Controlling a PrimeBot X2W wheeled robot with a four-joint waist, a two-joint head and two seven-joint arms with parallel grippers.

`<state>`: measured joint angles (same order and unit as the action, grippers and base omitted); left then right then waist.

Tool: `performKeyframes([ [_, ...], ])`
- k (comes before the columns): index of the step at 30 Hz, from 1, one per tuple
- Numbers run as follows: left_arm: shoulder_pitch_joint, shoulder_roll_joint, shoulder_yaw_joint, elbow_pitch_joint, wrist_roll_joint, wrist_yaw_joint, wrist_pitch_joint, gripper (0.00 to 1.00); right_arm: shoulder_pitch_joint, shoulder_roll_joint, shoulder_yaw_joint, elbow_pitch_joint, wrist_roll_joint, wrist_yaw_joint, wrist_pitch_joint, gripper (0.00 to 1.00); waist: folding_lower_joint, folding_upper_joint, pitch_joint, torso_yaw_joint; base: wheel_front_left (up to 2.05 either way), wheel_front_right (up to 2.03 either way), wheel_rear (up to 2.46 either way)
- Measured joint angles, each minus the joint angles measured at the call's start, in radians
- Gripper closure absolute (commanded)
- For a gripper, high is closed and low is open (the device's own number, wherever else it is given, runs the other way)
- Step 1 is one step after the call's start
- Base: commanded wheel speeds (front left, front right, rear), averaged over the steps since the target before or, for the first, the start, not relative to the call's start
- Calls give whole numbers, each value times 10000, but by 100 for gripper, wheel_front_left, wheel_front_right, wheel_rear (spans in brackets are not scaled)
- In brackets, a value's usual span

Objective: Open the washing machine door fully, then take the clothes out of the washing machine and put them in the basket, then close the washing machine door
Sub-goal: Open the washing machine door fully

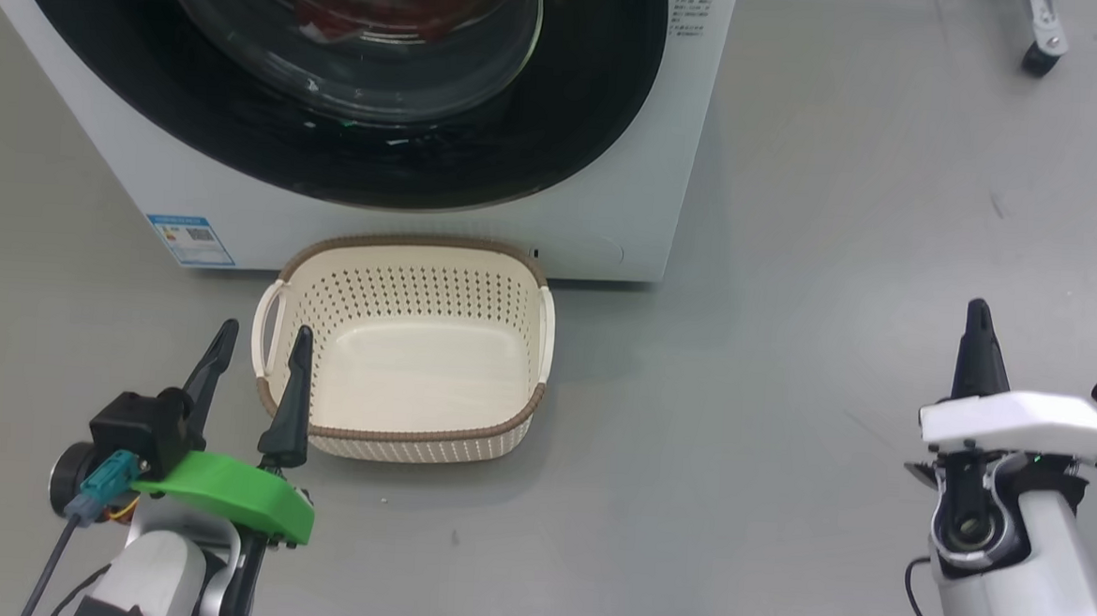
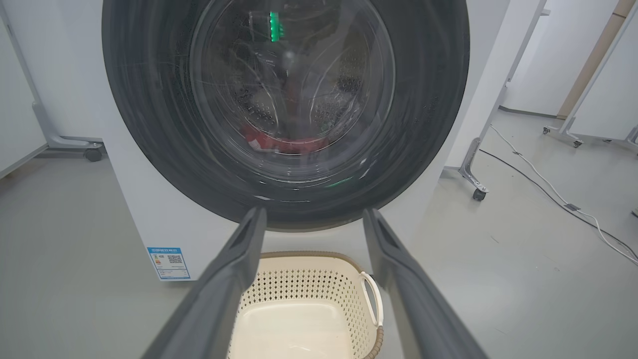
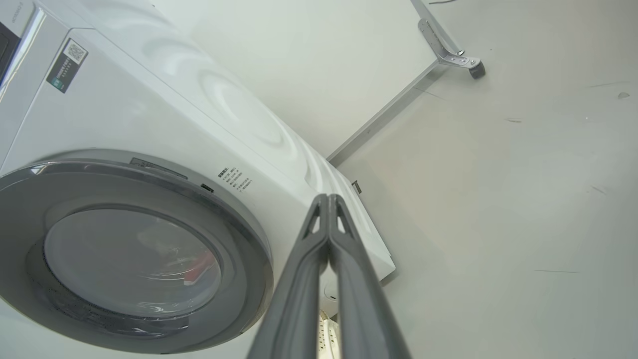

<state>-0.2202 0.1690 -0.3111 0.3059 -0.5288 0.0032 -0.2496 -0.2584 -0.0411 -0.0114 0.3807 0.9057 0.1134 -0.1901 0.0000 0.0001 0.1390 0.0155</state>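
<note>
The white washing machine (image 1: 610, 208) stands ahead with its black-rimmed round door (image 1: 569, 93) shut flat against the front. Behind the glass bowl lie the red clothes (image 2: 279, 142), inside the drum. On the floor just in front of the machine sits the cream basket (image 1: 414, 357), with nothing in it. My left gripper (image 1: 260, 354) hangs open beside the basket's left handle, holding nothing. Far out to the right, over bare floor, my right gripper (image 1: 980, 317) is shut and empty; the door (image 3: 134, 259) shows at the lower left of the right wrist view.
Grey floor spreads around the machine and basket. A wheeled frame leg (image 2: 473, 174) stands right of the machine, and a white cable (image 2: 548, 192) runs across the floor beyond it. A caster (image 1: 1039, 57) sits at the far right.
</note>
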Motion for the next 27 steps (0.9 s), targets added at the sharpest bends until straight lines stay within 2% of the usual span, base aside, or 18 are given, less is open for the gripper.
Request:
performKeyframes([
  [8, -492, -109, -59, -405, 56, -86, -23, 0, -1378, -29, -245, 226, 2748, 0, 1250, 100, 0, 0, 761, 226, 0, 0, 0],
  [13, -876, -130, -56, -617, 119, -96, -25, 0, -2555, -54, -525, 190, 3808, 0, 1824, 100, 0, 0, 1310, 390, 0, 0, 0],
  [17, -1181, -134, -67, -767, 209, -104, -25, 0, -3504, -92, -775, 165, 4543, 0, 2314, 100, 1, 0, 1781, 524, 0, 0, 0],
  [22, -1601, -138, -132, -941, 276, -299, -25, 0, -4747, -138, -857, 134, 4876, -31, 2895, 100, 0, 0, 2407, 692, 0, 0, 0],
  [27, -2097, -286, -268, -1049, 291, -439, -25, 0, -6214, -364, -890, 180, 5131, -405, 3507, 100, 1, 0, 3160, 909, 0, 0, 0],
])
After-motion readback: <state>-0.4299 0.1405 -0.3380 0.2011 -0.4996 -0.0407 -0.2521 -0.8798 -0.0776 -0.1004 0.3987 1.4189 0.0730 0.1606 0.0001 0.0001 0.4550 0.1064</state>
